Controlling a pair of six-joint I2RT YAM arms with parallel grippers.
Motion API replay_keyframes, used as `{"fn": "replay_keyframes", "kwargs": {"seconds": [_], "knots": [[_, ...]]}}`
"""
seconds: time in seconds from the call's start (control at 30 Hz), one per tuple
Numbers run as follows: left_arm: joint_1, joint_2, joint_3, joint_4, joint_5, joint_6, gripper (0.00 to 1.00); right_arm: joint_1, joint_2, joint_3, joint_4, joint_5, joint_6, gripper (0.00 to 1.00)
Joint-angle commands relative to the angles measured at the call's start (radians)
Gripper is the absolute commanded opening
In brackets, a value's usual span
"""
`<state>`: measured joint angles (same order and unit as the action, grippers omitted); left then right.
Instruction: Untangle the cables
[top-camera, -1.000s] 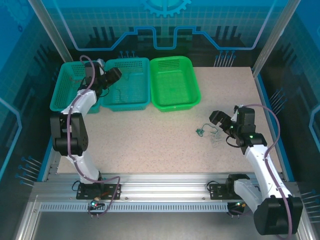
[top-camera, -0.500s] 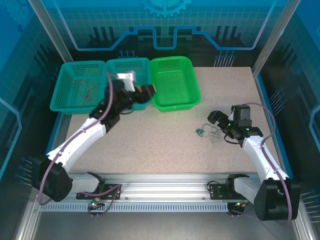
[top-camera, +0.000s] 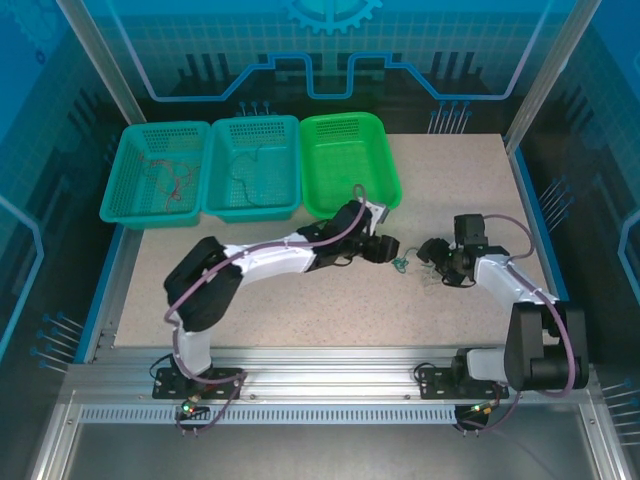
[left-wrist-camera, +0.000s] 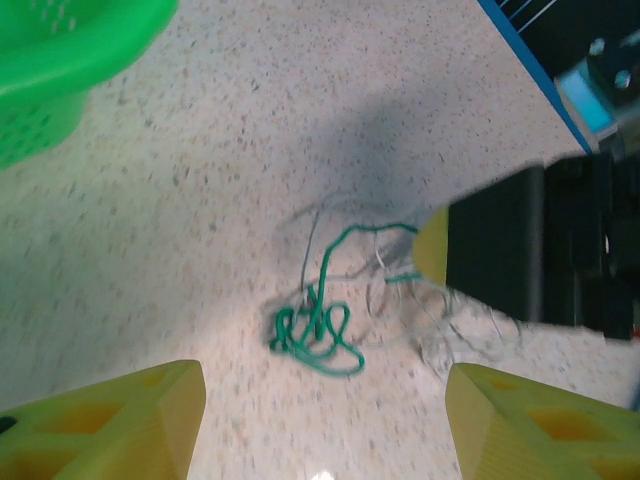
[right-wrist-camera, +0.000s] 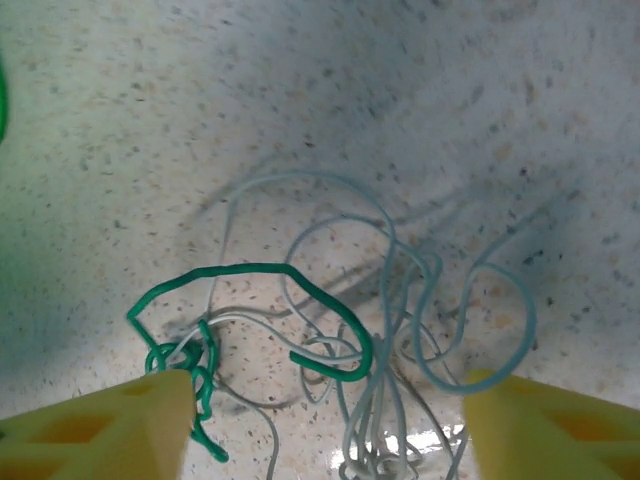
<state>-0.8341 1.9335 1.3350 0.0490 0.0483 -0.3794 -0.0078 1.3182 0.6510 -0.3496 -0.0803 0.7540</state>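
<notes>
Green and pale grey cables (right-wrist-camera: 245, 268), speckled beige table (top-camera: 300, 290)

Heads up, it's tight around the cables (top-camera: 404, 263). Your left gripper (top-camera: 387, 250) sits just on their left and your right gripper (top-camera: 434, 253) just on their right. Both have their jaws apart and face each other with only the tangle between them (from the left wrist, the right one's black body hangs over the far loops). Your left arm (top-camera: 280, 258) lies diagonally across the middle of the table (top-camera: 300, 310), so that lane's blocked. The green basket (top-camera: 352, 208) crowds the far side, close behind the left wrist. You've got bare tabletop on the near side of the cables and in the far right corner.
</notes>
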Motion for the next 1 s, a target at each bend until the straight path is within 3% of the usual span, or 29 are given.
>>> {"fn": "replay_keyframes", "kwargs": {"seconds": [0.0, 0.1, 0.23, 0.53, 0.67, 0.83, 0.97], "knots": [[0.002, 0.093, 0.135, -0.037, 0.004, 0.138, 0.66, -0.007, 0.009, -0.030, 0.040, -0.039, -0.017, 0.64], [0.003, 0.191, 0.236, -0.071, 0.083, 0.234, 0.67, -0.008, -0.008, -0.049, 0.047, -0.032, -0.040, 0.58], [0.010, 0.334, 0.409, -0.210, 0.289, 0.344, 0.65, -0.007, -0.032, -0.060, 0.045, -0.016, -0.059, 0.49], [0.013, 0.445, 0.477, -0.226, 0.269, 0.340, 0.51, -0.007, -0.068, -0.065, 0.035, -0.013, -0.074, 0.42], [0.013, 0.468, 0.492, -0.226, 0.272, 0.319, 0.35, -0.007, -0.073, -0.072, 0.035, -0.006, -0.066, 0.41], [0.013, 0.459, 0.474, -0.207, 0.318, 0.307, 0.03, -0.007, -0.028, -0.074, 0.029, 0.039, -0.011, 0.42], [0.014, 0.395, 0.383, -0.144, 0.313, 0.282, 0.00, -0.007, 0.030, -0.061, 0.045, 0.042, 0.012, 0.40]]}}
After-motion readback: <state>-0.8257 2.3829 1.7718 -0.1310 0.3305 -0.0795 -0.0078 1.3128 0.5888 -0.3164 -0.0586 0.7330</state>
